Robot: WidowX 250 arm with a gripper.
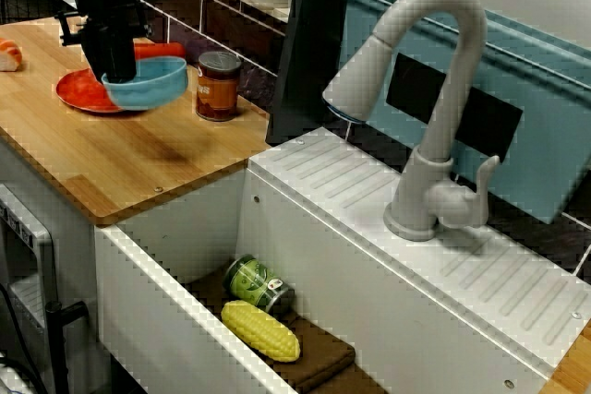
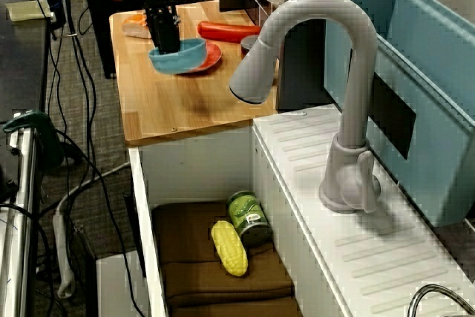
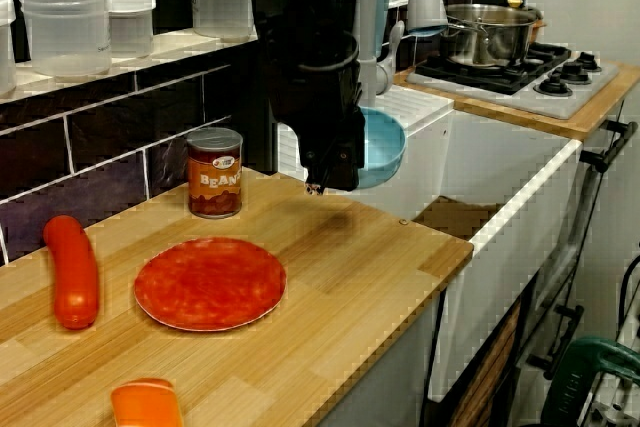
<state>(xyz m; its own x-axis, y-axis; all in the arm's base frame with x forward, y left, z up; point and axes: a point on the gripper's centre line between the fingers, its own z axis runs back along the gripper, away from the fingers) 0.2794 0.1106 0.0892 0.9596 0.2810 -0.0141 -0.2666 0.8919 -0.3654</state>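
Wooden counter (image 3: 350, 267) bears red plate (image 3: 210, 283), bean can (image 3: 214, 173), sausage (image 3: 72, 272).

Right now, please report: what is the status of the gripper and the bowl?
Gripper shut on blue bowl rim. Bowl in the air above wooden counter, red plate lying nearby. Beans can stands close, not touching.

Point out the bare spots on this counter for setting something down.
The counter is bare from the red plate and bean can out to the sink. The ridged board beside the faucet is free too. Crowded by the wall, where the gripper holds the blue bowl.
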